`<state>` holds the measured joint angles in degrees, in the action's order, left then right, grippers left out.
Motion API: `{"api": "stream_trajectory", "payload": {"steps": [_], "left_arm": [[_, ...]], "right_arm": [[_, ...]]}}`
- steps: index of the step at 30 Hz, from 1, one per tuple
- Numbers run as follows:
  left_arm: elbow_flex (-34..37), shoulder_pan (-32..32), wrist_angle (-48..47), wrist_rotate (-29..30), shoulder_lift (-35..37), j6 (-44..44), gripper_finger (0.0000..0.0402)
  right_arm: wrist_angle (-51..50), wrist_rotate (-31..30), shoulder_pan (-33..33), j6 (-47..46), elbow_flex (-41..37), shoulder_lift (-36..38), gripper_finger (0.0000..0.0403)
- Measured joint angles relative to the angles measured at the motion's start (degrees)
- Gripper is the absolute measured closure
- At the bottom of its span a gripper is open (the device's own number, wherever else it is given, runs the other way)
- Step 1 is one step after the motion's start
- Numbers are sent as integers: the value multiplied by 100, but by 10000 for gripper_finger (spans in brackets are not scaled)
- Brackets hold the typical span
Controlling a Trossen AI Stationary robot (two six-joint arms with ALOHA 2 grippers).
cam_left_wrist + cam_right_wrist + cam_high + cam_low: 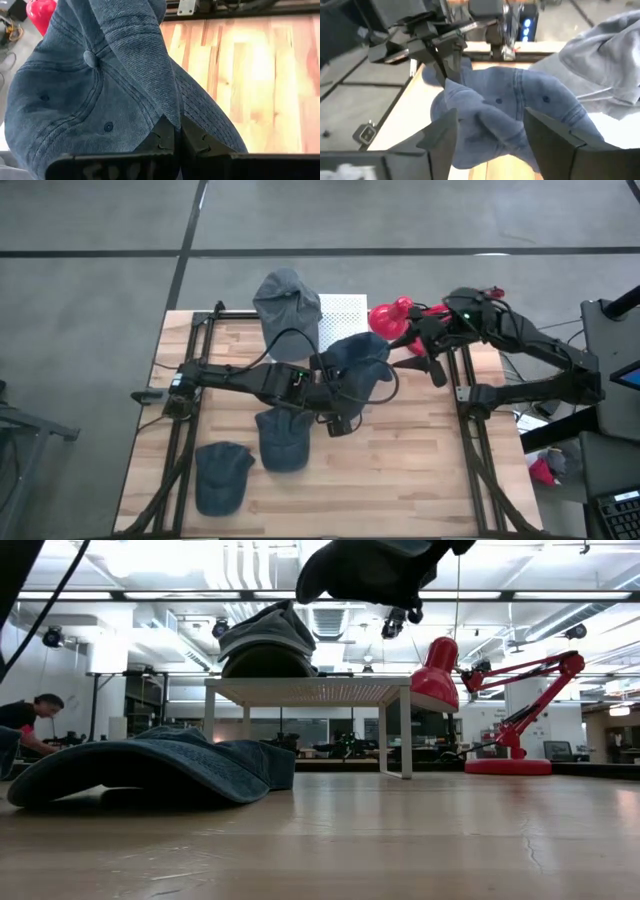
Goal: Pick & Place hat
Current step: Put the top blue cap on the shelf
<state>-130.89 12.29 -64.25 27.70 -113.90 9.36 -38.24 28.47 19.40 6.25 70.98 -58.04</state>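
From above, the left gripper (345, 385) pinches a blue hat (357, 358) near the middle of the frame, beside a white stand (340, 312) with a grey hat (287, 300) on it. The right gripper (425, 352) sits just right of the blue hat.

From the table top, the blue hat hangs at the top middle.

The left wrist view shows fingers (165, 137) pressed together on its cloth.

The right wrist view shows fingers (442, 132) spread apart, the blue hat between them.

The hat (100, 100) was matt, washed denim cloth with stitched seams; the desk (420, 470) was smooth, pale wood; the lamp (500, 700) glossy red.
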Motion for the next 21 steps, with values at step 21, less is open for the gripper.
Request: {"api": "stream_trajectory", "payload": {"steps": [21], "left_arm": [[28, -116, -312, 448, -82, -589, 401]], "right_arm": [[-998, 20, -250, 780, 848, -1362, 79]]}}
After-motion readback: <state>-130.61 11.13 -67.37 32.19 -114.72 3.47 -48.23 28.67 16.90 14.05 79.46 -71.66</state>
